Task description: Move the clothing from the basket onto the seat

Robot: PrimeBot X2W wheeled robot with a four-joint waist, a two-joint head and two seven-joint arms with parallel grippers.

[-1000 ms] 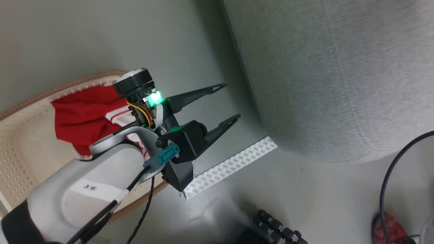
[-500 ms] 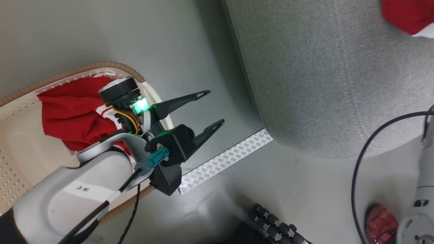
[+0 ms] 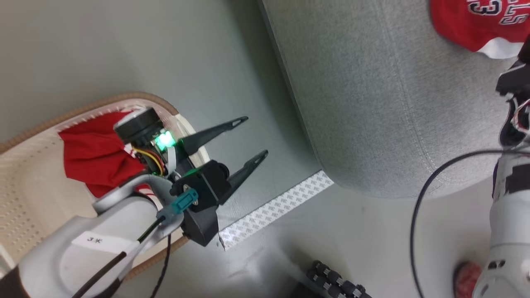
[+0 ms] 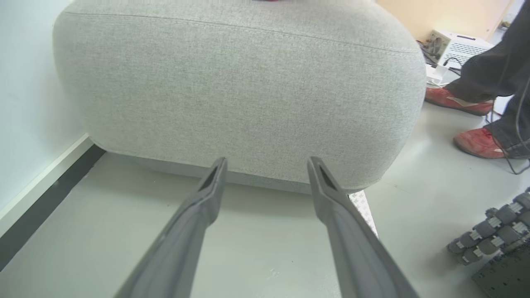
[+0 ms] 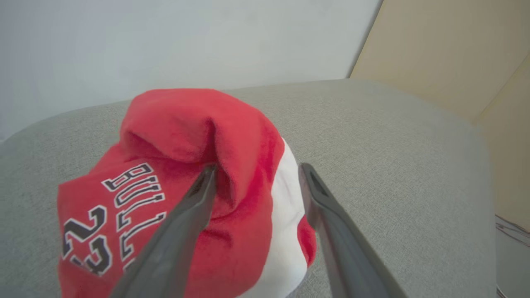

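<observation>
The cream basket [image 3: 83, 108] sits at the left in the head view, with red clothing [image 3: 91, 161] bunched inside it. My left gripper [image 3: 256, 137] hangs open over the floor between the basket and the grey seat [image 3: 393, 103], holding nothing. The left wrist view shows that gripper [image 4: 267, 161] pointing at the seat's rounded side [image 4: 240, 91]. A red jersey [image 5: 198, 136] lettered "BULLS 23" lies crumpled on the seat [image 5: 393, 165]. My right gripper [image 5: 258, 167] is open, its fingers straddling a fold of the jersey. The jersey [image 3: 476, 20] shows at the head view's top right.
A patterned tape strip [image 3: 275, 209] runs across the floor by the seat's corner. A person's feet in red shoes [image 4: 476, 142] stand right of the seat. A black roller part [image 4: 488, 236] lies on the floor. My right arm [image 3: 507, 231] and its cable rise at the right edge.
My right arm has come down, bringing the jersey onto the seat and into the picture. My left gripper stays open beside the basket.
</observation>
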